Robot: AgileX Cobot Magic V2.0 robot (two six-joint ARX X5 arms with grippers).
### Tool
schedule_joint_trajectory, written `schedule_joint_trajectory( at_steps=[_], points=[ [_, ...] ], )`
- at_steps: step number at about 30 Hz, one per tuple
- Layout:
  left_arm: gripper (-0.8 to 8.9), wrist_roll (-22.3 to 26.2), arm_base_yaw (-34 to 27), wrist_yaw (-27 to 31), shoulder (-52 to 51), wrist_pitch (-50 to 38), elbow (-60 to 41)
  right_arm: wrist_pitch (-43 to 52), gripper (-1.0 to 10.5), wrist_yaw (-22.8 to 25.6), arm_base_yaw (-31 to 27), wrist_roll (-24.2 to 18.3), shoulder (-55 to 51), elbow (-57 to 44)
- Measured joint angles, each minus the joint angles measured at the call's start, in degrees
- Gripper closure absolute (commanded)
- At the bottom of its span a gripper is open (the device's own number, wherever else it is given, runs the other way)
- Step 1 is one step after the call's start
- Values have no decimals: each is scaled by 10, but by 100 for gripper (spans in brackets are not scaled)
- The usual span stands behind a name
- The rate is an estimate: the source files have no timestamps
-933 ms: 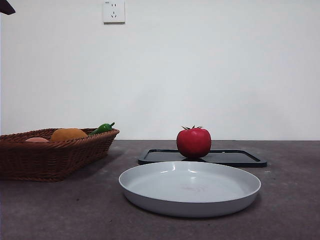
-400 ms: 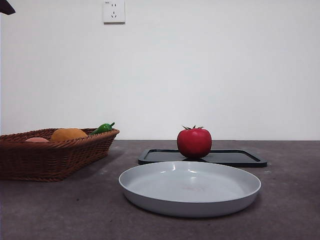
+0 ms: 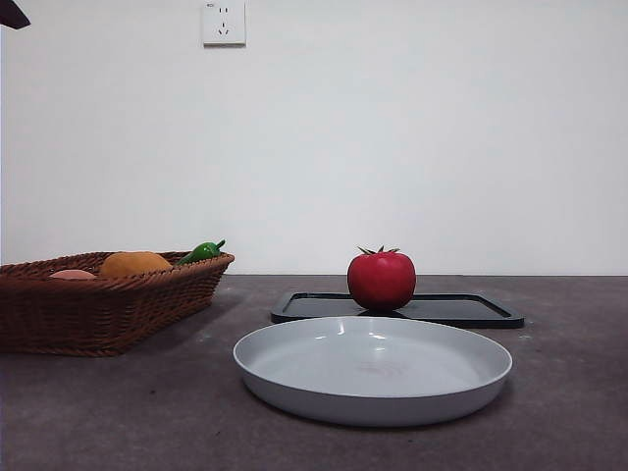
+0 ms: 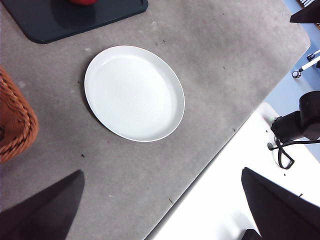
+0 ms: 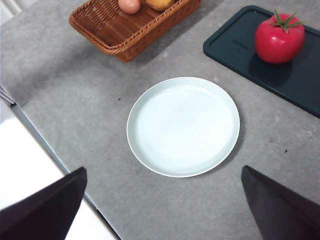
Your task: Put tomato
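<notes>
Red tomato [image 3: 381, 280] sits on the black tray [image 3: 471, 310], centre frame behind the white plate [image 3: 373, 368]; both grippers, left gripper [image 4: 160, 210] and right gripper [image 5: 162, 205], hang high, jaws apart

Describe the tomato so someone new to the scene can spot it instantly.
Find the flat black tray behind the white plate. The tomato sits near its middle. It is glossy red with a green stem and stands alone, unlike the orange fruit and green pepper in the wicker basket.
</notes>
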State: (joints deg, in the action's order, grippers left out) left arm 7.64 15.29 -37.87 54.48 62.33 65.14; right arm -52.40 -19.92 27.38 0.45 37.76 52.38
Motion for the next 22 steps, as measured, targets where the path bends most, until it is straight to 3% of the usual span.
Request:
schedule_joint_trajectory(
  at_steps=[9, 22],
  points=[
    [801, 0, 0, 0, 0, 0, 0, 0, 940, 0, 0, 0, 0, 0],
    [805, 0, 0, 0, 0, 0, 0, 9, 940, 0, 0, 0, 0, 0]
  ],
)
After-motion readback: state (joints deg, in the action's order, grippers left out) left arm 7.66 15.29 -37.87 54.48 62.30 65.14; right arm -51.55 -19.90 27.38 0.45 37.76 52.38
